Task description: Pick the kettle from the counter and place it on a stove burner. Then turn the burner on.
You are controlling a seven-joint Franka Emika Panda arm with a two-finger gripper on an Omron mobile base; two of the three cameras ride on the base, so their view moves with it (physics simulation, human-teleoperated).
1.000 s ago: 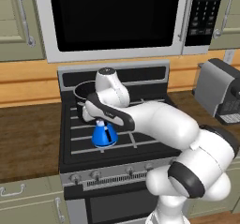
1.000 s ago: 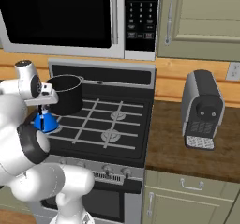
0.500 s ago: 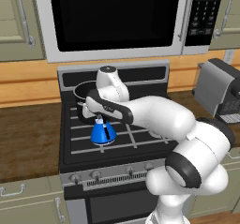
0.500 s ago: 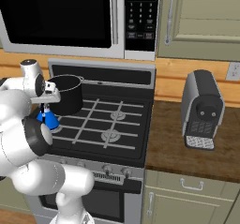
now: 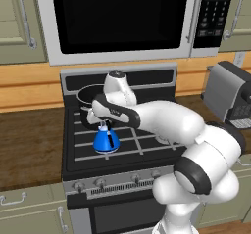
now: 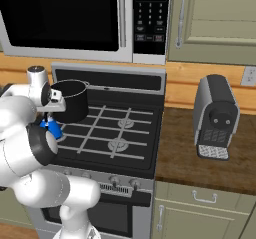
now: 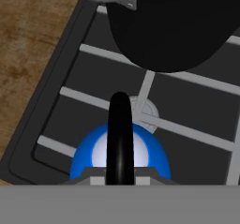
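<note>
My gripper is clamped on the thin black handle of the small blue kettle, fingers pinched together around it. Half a second ago the kettle hung a touch higher over the black stove; it has since come down toward the grates. It now sits at the stove's front-left burner, just in front of the big black pot on the back-left burner. Looking down along my hand, the kettle's blue body lies over the grate bars, with the round grey burner head just beyond it. I cannot tell whether its base already rests on the grate. The brown counter lies to the stove's left. I judge that placing is nearly finished; letting go comes next, then the knob on the stove's front panel.
</note>
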